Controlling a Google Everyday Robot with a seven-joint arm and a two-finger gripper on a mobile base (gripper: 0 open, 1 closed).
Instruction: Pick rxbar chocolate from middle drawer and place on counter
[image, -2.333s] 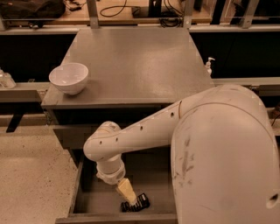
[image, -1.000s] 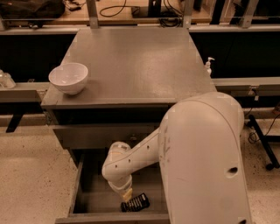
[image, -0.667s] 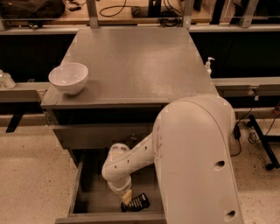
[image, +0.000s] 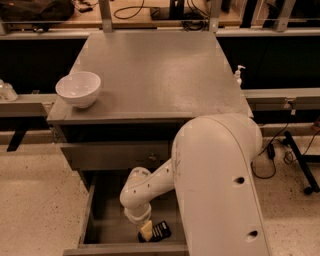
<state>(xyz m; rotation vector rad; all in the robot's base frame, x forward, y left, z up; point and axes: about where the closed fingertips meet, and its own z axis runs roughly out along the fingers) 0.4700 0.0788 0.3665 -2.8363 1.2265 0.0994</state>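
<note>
The rxbar chocolate (image: 160, 231) lies flat on the floor of the open middle drawer (image: 107, 220), near its front wall. It is a small black bar with white lettering. My gripper (image: 145, 231) hangs from the white arm, reaching down into the drawer, and its pale fingers (image: 145, 230) sit at the bar's left end. The grey counter (image: 155, 70) lies above the drawer.
A white bowl (image: 78, 89) stands on the counter's front left corner. A drawer front with a small knob (image: 150, 157) sits just above the open drawer. My bulky white arm (image: 220, 190) covers the drawer's right side. A small bottle (image: 239, 75) stands beyond the counter's right edge.
The arm has lowered further into the drawer, bringing the gripper down onto the left end of the bar. The bar has not moved.
</note>
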